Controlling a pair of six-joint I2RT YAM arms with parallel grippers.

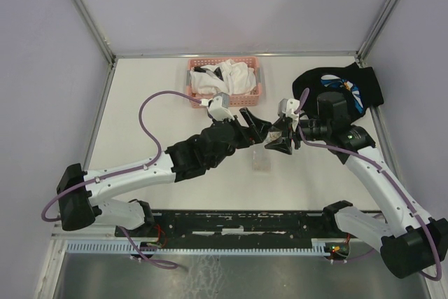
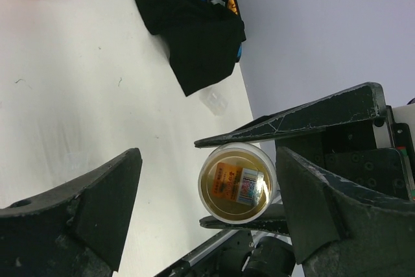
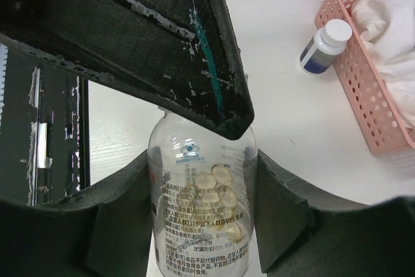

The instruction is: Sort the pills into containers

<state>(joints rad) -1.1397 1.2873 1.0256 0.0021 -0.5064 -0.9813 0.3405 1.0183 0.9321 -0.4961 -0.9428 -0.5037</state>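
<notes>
Landmark: pink mesh basket holding white cloths, at the far middle of the white table.
Right gripper: on the arm-base side of the basket and a little to its right; jaws clamped on the sides of a clear pill bottle.
Pill bottle: held off the table, yellowish pills visible through its printed label; the left wrist view looks at it end-on.
Left gripper: meets the right gripper just nearer the bases than the basket; jaws wide apart, one finger on each side of the bottle, neither plainly touching it.
Clear plastic box: flat on the table, further toward the bases than both grippers, well apart from the basket.
White-capped bottle: upright on the table, just outside the basket's wall.
Black cloth: with a blue and white print, to the right of the basket.
</notes>
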